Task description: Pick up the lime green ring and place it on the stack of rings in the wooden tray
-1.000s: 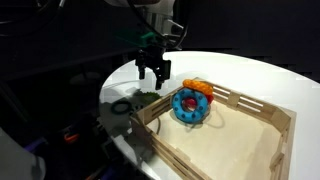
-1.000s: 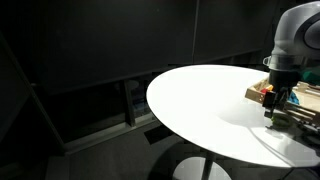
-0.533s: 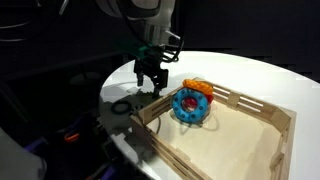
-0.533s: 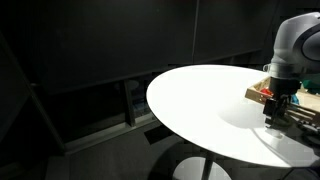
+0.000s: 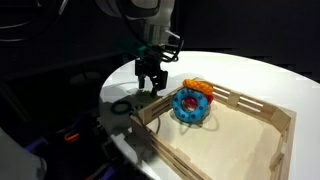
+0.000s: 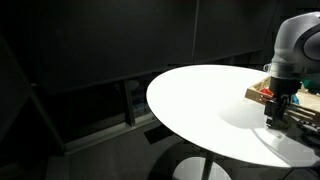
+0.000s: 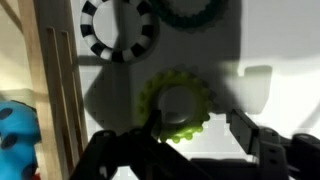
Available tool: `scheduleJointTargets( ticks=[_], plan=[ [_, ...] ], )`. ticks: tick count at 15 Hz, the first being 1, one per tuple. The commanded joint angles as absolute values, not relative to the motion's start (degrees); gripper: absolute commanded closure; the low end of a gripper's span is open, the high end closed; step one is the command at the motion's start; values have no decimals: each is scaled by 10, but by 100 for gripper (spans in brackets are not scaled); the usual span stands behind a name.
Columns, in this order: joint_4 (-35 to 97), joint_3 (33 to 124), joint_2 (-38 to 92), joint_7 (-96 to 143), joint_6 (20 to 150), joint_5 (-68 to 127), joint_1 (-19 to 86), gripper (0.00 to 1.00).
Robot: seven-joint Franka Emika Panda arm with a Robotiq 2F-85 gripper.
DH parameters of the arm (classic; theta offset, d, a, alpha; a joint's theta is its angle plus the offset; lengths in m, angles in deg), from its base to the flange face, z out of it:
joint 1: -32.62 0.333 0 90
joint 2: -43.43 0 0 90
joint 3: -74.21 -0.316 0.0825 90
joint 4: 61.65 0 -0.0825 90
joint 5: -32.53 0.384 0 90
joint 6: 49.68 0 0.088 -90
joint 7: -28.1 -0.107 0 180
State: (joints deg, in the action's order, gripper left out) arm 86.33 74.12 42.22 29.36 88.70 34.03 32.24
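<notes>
The lime green ring [image 7: 178, 105] lies flat on the white table, just outside the wooden tray [image 7: 55, 80]. My gripper [image 7: 185, 140] is open and low over it, one finger at the ring's left edge and the other well clear on its right. In an exterior view the gripper [image 5: 150, 84] hangs close above the table beside the tray [image 5: 272, 122]. The ring itself is hidden under the gripper there. The stack of rings [image 5: 190, 104] has a blue ring at its base and an orange ring [image 5: 197, 88] on top, and stands in the tray's far corner. In the wrist view, the blue ring [image 7: 15, 125] shows beyond the tray wall.
A black-and-white striped ring [image 7: 118, 25] and a dark teal-green ring [image 7: 195, 10] lie on the table just beyond the lime one. A dark ring [image 5: 122, 105] lies near the table's edge. In an exterior view the arm [image 6: 285, 50] stands over the round white table [image 6: 200, 100].
The gripper has come down closer to the table and slightly sideways over the lime green ring, then held still. The rings have not moved.
</notes>
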Motion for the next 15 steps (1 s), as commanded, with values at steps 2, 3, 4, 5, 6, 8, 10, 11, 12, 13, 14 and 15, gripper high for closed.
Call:
scheduleJointTargets(
  ticks=[2, 3, 4, 5, 6, 8, 10, 11, 12, 13, 14, 15],
  plan=[
    [876, 740, 437, 292, 894, 347, 325, 28],
    [877, 740, 439, 291, 893, 347, 325, 26],
    [878, 740, 442, 292, 891, 348, 326, 26],
    [879, 739, 445, 293, 888, 348, 326, 26],
    [881, 739, 449, 293, 886, 349, 327, 26],
    [886, 738, 461, 294, 879, 350, 329, 26],
    [893, 736, 474, 294, 874, 349, 331, 26],
    [895, 736, 478, 293, 874, 348, 332, 25],
    [898, 735, 482, 292, 873, 348, 333, 24],
    [900, 735, 484, 292, 872, 347, 334, 25],
    [902, 734, 485, 291, 871, 346, 335, 24],
    [902, 734, 485, 289, 871, 346, 336, 23]
  ],
)
